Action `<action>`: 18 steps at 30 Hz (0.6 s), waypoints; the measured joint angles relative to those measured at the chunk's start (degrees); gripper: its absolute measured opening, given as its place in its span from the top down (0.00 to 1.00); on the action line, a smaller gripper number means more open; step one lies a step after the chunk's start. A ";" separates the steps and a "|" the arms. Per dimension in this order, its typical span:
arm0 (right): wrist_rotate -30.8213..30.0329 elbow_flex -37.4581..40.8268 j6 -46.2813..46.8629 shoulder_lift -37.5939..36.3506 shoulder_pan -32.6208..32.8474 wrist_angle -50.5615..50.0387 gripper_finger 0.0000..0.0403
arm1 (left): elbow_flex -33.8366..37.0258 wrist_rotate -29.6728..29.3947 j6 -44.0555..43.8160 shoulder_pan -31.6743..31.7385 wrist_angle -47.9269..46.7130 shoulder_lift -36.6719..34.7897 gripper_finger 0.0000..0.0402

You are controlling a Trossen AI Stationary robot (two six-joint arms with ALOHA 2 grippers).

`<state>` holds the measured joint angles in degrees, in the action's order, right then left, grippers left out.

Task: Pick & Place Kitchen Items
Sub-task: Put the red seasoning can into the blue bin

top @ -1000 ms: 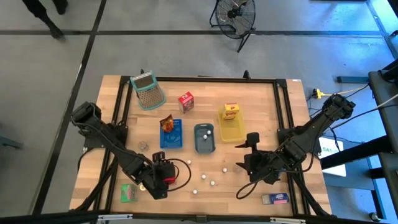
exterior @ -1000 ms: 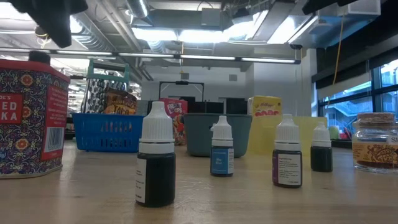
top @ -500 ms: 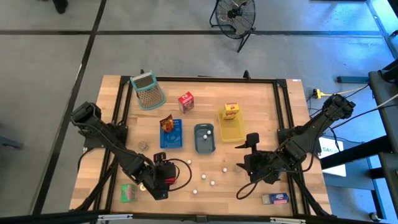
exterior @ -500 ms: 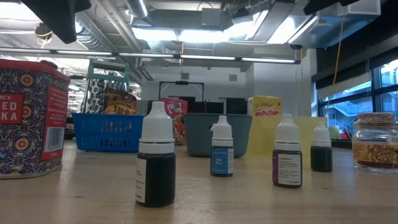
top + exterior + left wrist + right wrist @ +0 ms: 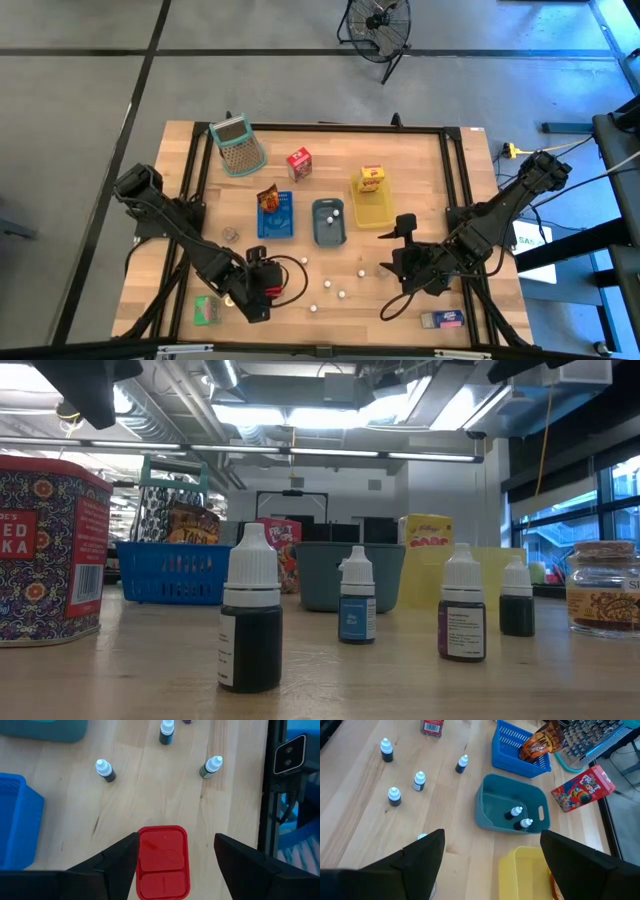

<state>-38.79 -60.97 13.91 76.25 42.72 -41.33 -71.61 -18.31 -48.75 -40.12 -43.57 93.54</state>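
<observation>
A red tin [image 5: 162, 862] stands on the table near its front left. My left gripper [image 5: 176, 840] hangs open above it, one finger to each side of the lid, touching nothing; in the low view the gripper [image 5: 85, 390] is clear above the tin [image 5: 45, 550]. My right gripper [image 5: 395, 252] hovers open over the front right, nothing between its fingers. Several small white-capped bottles [image 5: 327, 285] stand loose on the wood. Two more bottles [image 5: 517, 817] lie in the grey-blue tray [image 5: 490, 802]. A brown packet [image 5: 540, 742] leans in the blue tray [image 5: 520, 760].
A yellow carton [image 5: 372, 179] stands on the yellow tray [image 5: 372, 210]. A red carton [image 5: 299, 163] and a box grater [image 5: 237, 146] are toward the far edge. A green carton [image 5: 208, 310], a blue carton [image 5: 442, 320] and a small jar [image 5: 603, 585] sit near the front.
</observation>
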 joint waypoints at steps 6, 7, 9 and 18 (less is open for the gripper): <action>0.48 0.00 0.28 0.02 -0.02 0.04 0.18 | 0.00 -0.22 -0.05 -0.02 -0.03 0.00 0.29; 0.46 0.00 0.27 0.00 -0.02 0.09 0.18 | 0.00 -0.30 -0.07 -0.02 -0.02 0.00 0.27; 0.46 0.00 0.28 0.00 -0.02 0.28 0.18 | 0.00 -0.74 -0.09 -0.02 -0.04 0.00 0.24; 0.47 0.00 0.17 0.01 -0.02 0.53 0.18 | 0.00 -1.70 -0.11 -0.02 -0.04 0.00 0.17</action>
<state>-38.32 -60.97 14.08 76.26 42.70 -40.80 -71.61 -20.01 -48.87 -40.14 -43.62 93.54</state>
